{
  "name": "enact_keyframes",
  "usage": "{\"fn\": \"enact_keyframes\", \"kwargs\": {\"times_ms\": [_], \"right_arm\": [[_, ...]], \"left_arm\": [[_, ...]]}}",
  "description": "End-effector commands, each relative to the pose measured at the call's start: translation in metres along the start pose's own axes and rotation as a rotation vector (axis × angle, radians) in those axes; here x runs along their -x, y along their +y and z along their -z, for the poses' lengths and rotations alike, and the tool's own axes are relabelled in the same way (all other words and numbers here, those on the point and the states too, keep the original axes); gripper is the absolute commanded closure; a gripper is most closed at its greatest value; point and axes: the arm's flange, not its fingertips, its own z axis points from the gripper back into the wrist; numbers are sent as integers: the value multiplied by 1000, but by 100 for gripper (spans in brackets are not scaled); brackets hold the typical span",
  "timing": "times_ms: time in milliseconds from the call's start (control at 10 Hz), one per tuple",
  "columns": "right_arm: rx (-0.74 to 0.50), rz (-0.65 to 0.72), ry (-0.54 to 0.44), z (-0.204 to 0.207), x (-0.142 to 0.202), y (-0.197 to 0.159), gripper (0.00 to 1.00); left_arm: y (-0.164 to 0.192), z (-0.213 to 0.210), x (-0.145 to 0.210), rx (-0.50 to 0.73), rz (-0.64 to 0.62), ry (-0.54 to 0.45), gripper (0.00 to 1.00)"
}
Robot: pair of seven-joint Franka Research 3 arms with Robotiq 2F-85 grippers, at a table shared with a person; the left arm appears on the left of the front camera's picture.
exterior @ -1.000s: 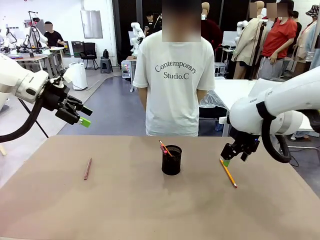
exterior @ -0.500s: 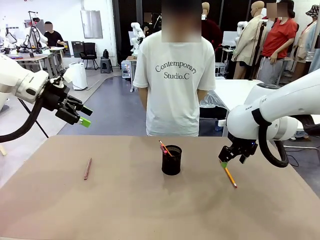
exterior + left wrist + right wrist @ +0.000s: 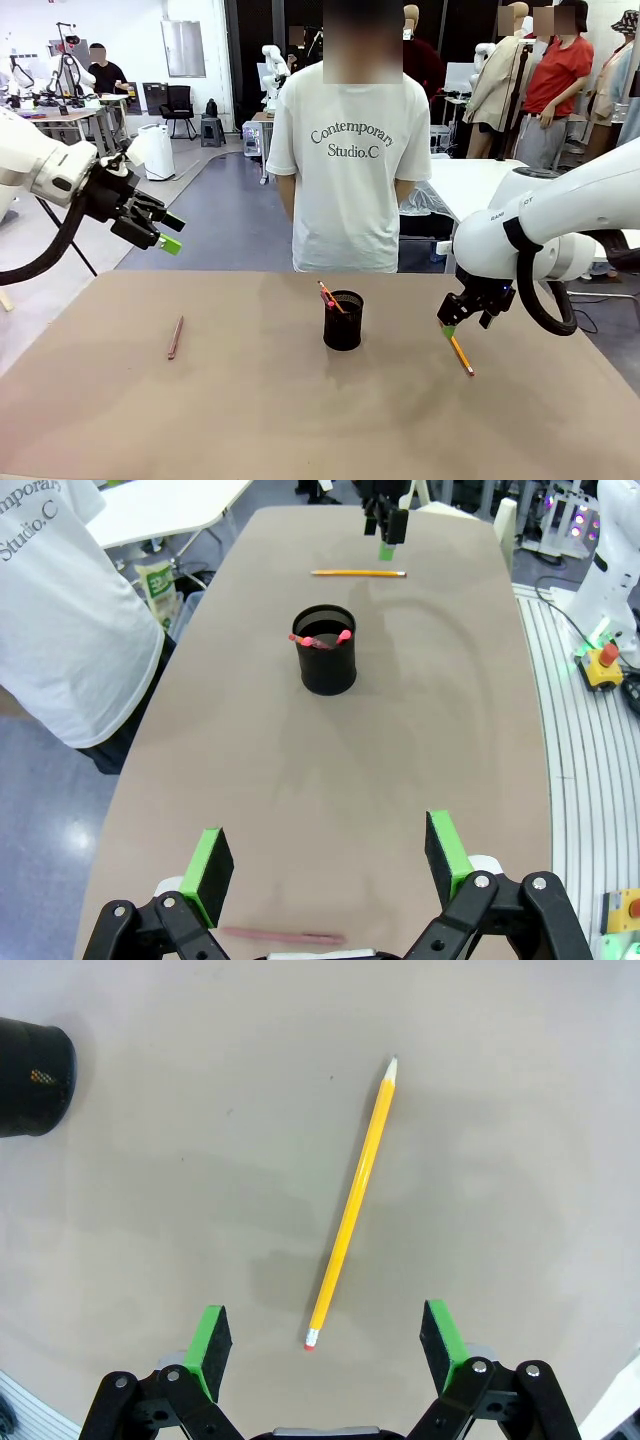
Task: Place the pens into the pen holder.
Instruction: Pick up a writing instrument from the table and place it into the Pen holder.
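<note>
Nearest me, my right gripper (image 3: 325, 1335) hangs over the yellow pencil (image 3: 355, 1200). Its jaws are spread wide, a green pad to each side of the eraser end, and nothing is gripped. The pencil lies flat on the table (image 3: 300, 430), right of the pen holder (image 3: 343, 320). On the left, the pinkish-brown pen (image 3: 176, 337) lies flat, well apart from the holder. My left gripper (image 3: 172, 233) is raised above the table's left edge, jaws parted and empty. The red pen (image 3: 328, 296) leans inside the holder. A person (image 3: 348, 150) stands at the far edge.
</note>
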Motion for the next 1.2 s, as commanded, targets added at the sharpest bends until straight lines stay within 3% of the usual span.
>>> {"fn": "enact_keyframes", "kwargs": {"times_ms": [0,1100], "right_arm": [[8,-1,6,-2,0,0,0],[46,130,31,44,-33,0,0]], "left_arm": [[0,0,-1,-3,-4,-11,0],[0,0,-1,-3,-4,-11,0]]}}
